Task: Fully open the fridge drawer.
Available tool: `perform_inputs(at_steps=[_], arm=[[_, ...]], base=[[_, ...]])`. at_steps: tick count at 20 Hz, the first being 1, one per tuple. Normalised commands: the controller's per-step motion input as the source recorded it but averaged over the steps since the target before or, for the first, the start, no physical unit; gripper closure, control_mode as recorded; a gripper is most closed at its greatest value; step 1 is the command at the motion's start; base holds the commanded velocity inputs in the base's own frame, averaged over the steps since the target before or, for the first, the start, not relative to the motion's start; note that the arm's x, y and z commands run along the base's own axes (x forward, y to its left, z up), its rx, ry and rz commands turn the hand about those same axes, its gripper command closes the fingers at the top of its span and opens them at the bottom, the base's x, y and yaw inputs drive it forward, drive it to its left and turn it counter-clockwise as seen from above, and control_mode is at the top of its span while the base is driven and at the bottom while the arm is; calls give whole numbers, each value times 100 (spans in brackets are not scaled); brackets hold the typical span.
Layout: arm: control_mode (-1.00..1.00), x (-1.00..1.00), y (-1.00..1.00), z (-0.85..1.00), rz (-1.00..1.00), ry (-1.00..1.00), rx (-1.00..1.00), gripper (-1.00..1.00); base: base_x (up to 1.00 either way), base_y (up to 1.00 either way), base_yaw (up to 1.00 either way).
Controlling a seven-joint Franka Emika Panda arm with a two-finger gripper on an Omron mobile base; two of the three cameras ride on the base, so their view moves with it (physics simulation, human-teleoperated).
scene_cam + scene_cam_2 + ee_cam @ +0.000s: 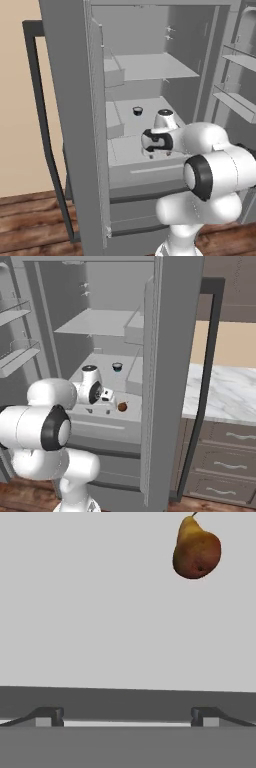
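The fridge (75, 100) stands with both doors swung wide, pale shelves showing inside and a long dark bar handle (207, 386) running down the door on the right. Low in the opening sits the fridge drawer (145, 172), a wide, shallow light-grey box with a thin pale strip across its front panel; it juts forward past the shelf above it, so its floor is open to view. The white arm reaches in from the front and bends down over the drawer, with the gripper (98, 410) hanging just above the front edge, its fingers pointing downward. From the hand view the two dark fingertips (50, 717) stand far apart, spread wide with nothing between them, lined up along the drawer's front rim, though whether they touch it cannot be told. A brownish-red pear (196, 549) lies alone on the drawer's pale floor, just beside the gripper toward the right-hand door. On the shelf behind, well apart from the arm, sits a small dark cup (138, 111). Beyond the right door a marble counter (225, 388) runs over darker drawer fronts.
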Motion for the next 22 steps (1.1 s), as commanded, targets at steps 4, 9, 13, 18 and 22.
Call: perform_inputs(at_steps=[4,9,13,18,22], arm=[[-100,-100,-35,-45,0,0,0,-100],[-100,-100,-39,-46,0,0,0,-100],[-100,-100,-44,-50,0,0,0,-100],[-100,-100,-48,-52,0,1,0,-100],[-100,-100,-52,-52,0,0,0,-100]], base=[[0,0,0],[0,0,0],[0,0,0],[0,0,0],[0,0,0]])
